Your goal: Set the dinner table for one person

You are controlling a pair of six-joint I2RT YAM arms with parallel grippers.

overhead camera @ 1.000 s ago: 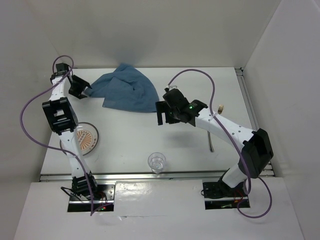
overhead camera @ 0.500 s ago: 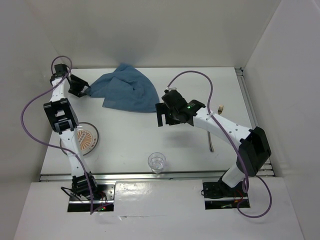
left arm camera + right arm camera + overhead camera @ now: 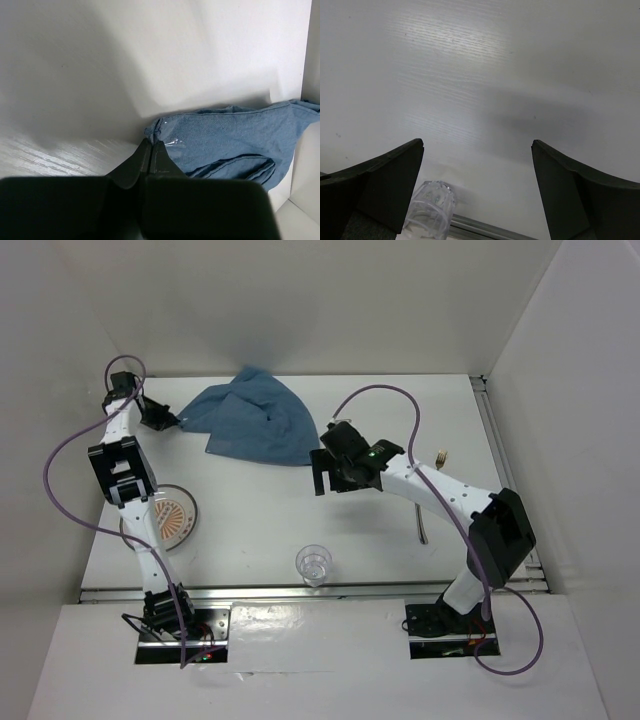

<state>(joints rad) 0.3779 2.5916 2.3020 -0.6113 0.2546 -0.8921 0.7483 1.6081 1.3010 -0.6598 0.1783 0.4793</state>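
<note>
Top view: a matte white bench (image 3: 400, 410) fills a booth with plain white walls, bare through its middle. The left hand (image 3: 170, 421) sits at the left corner of a crumpled blue cloth (image 3: 255, 425) at the far side. The right hand (image 3: 330, 478) hovers mid-bench, released.

Left wrist view: the fingers are clenched at the cloth's hem, but whether fabric is caught cannot be told. A thin pinch could slip under a pull.

Right wrist view: the jaws stand wide with nothing between them. A glass (image 3: 431, 210) near the front edge could be knocked over.
</note>
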